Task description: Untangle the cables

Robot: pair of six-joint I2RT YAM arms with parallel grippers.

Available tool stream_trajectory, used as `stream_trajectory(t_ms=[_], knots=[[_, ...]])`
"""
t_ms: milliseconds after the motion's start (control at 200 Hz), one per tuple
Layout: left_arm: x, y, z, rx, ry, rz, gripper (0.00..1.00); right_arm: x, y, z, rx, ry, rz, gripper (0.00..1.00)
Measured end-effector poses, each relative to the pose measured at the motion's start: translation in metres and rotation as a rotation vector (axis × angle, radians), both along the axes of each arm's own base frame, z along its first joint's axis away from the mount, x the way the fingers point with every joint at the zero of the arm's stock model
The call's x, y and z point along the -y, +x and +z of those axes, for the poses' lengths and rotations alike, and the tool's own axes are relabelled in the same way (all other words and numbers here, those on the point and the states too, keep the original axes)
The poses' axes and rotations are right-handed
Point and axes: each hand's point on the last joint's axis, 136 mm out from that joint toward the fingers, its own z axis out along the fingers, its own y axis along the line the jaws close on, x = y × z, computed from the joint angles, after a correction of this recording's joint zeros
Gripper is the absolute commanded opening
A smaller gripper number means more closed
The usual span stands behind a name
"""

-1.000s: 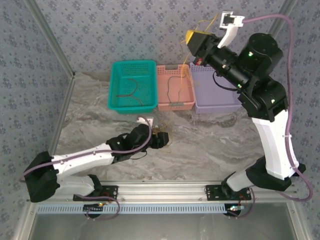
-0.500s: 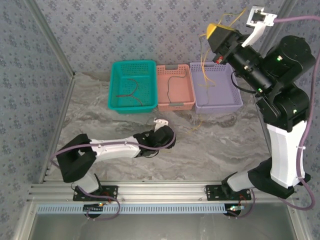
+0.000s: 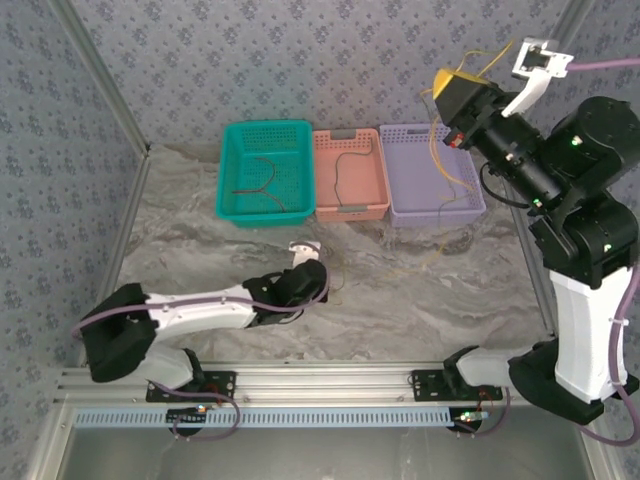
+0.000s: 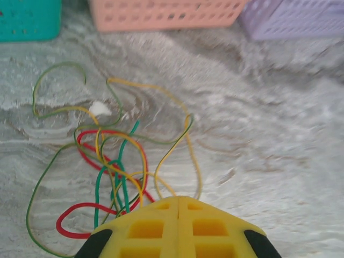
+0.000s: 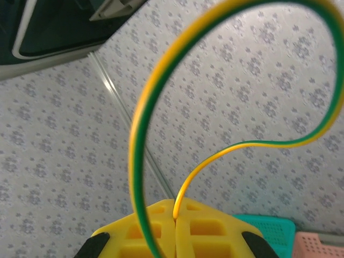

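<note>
While my right claw point(image 3: 452, 85) hangs up high over the purple basket point(image 3: 420, 190), it is clenched on one yellow-and-green cable point(image 5: 138, 134). That cable makes a big loop in front of my wrist. From above, I see it drop in a long wiggly line toward the purple basket. Its low end seems to hang past the near wall, over the table point(image 3: 430, 300). I think this is the step where one cable, pulled out of the pile, gets carried to a basket.

My left claw point(image 4: 177, 200) is down low by the table, and its two yellow fingers are pressed together. Some wires run right under the tips, so I cannot tell if one is pinched there.

The other cables lie in a messy pile point(image 4: 113, 161) on the table, just in front of my left claw. I see red, bright green, dark green and yellow ones. They cross over and under each other in loose loops, not tight knots. One brown cable point(image 3: 262, 180) lies in the teal basket point(image 3: 265, 126), and one dark cable point(image 3: 345, 175) lies in the pink basket point(image 3: 347, 133).

Next, I think my right claw should go lower, so the cable curls up inside the purple basket, and then let go. It looks thin and springy, so it may flop over the wall. My left claw should pull one loop at the edge of the pile slowly, so the others do not come too.
</note>
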Motion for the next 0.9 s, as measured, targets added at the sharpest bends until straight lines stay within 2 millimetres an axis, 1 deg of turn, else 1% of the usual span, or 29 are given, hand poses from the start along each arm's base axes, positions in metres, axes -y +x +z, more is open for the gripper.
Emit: stream_trajectory(t_ms=[145,180,250,290,345,415,465,520,555,635,715,775,824,899], knots=[[-0.013,-0.006,0.042,0.055,-0.116,0.002,0.01,0.001,0.016,-0.023,-0.054,-0.029,-0.025,0.0],[-0.016,-0.008,0.052,0.066,-0.143,-0.001,0.08,0.002,0.019,-0.027,-0.063,-0.033,-0.034,0.0],[-0.018,-0.012,0.07,0.087,-0.188,-0.023,0.29,0.004,0.023,-0.032,-0.075,-0.039,-0.044,0.0],[-0.018,-0.014,0.077,0.093,-0.208,-0.039,0.38,0.005,0.024,-0.034,-0.078,-0.041,-0.047,0.0],[-0.017,-0.017,0.083,0.094,-0.223,-0.065,0.44,0.007,0.025,-0.034,-0.078,-0.042,-0.051,0.0],[-0.012,-0.021,0.087,0.091,-0.226,-0.099,0.49,0.009,0.026,-0.035,-0.077,-0.042,-0.054,0.0],[-0.007,-0.023,0.093,0.086,-0.238,-0.126,0.52,0.01,0.025,-0.034,-0.074,-0.041,-0.053,0.0],[0.0,-0.025,0.105,0.092,-0.259,-0.16,0.58,0.01,0.025,-0.035,-0.073,-0.041,-0.051,0.0],[0.007,-0.026,0.116,0.095,-0.282,-0.181,0.6,0.01,0.025,-0.036,-0.074,-0.042,-0.048,0.0],[0.023,-0.027,0.147,0.112,-0.347,-0.227,0.64,0.009,0.026,-0.04,-0.077,-0.044,-0.041,0.0],[0.042,-0.026,0.181,0.135,-0.42,-0.268,0.64,0.007,0.029,-0.044,-0.083,-0.046,-0.034,0.0],[0.056,-0.025,0.202,0.144,-0.473,-0.294,0.63,0.005,0.032,-0.048,-0.091,-0.043,-0.027,0.0],[0.067,-0.023,0.216,0.14,-0.516,-0.308,0.61,0.002,0.034,-0.052,-0.1,-0.041,-0.018,0.0],[0.079,-0.021,0.228,0.131,-0.56,-0.32,0.6,-0.002,0.036,-0.058,-0.111,-0.04,0.002,0.0]])
